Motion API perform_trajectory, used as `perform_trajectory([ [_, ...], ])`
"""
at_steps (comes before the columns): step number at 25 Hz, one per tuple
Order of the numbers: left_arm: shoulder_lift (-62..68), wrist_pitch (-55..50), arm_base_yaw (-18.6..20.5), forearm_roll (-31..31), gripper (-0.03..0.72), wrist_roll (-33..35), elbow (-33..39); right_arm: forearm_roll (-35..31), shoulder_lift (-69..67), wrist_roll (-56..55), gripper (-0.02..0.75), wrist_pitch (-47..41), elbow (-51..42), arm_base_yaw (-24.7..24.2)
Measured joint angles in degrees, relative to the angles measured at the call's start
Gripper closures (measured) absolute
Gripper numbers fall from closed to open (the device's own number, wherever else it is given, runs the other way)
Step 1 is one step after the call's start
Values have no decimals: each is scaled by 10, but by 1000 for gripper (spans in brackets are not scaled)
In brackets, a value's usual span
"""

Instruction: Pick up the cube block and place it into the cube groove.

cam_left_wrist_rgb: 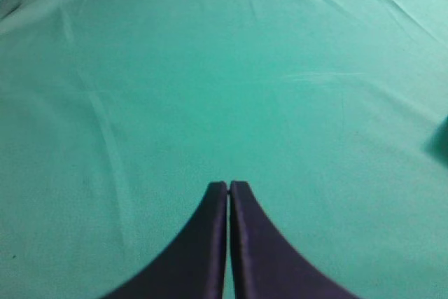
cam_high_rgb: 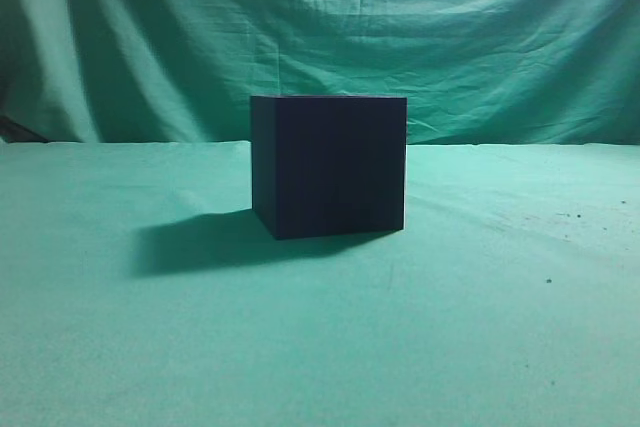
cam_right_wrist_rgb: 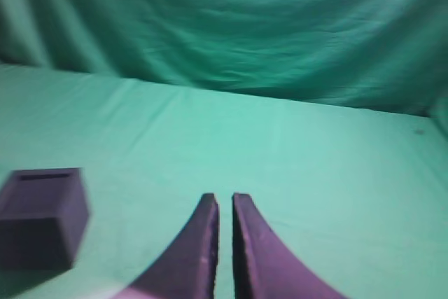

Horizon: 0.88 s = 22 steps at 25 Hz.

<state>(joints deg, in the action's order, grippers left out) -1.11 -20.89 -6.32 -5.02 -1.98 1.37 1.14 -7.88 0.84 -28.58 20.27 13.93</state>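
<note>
groove: cube groove (cam_high_rgb: 330, 165) alone on counter (cam_high_rgb: 480, 327)
block: unseen, maybe inside
pincers: left pincer (cam_left_wrist_rgb: 229, 185), right pincer (cam_right_wrist_rgb: 224, 199) both closed, empty

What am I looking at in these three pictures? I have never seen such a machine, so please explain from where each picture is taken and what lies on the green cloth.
This is a robot with two arms; each arm ends in a gripper, a two-fingered claw. One picture comes from a camera looking along the table at object height. It shows a large, very dark cube-shaped box on a green cloth, with more green cloth hanging behind. No arm appears in that picture.

The other two pictures come from cameras on the wrists, looking forward past the fingers. In the left wrist picture, the left gripper has its dark fingers pressed together above bare cloth, holding nothing. In the right wrist picture, the right gripper is nearly closed, with a thin gap, and also empty. To its left a dark purple cube sits on the cloth, somewhat blurred.
</note>
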Motion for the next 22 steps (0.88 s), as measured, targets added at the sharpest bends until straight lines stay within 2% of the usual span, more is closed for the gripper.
perform_trajectory([
  [4, 0, 0, 0, 0, 688, 0, 0, -14, 63, 0, 688, 60, -97, -85],
  [8, 0, 0, 0, 0, 688, 0, 0, -44, 84, 0, 688, 90, -176, -131],
  [11, 0, 0, 0, 0, 688, 0, 0, -59, 84, 0, 688, 103, -214, -136],
  [22, 0, 0, 0, 0, 688, 0, 0, -64, 84, 11, 688, 60, -218, -126],
])
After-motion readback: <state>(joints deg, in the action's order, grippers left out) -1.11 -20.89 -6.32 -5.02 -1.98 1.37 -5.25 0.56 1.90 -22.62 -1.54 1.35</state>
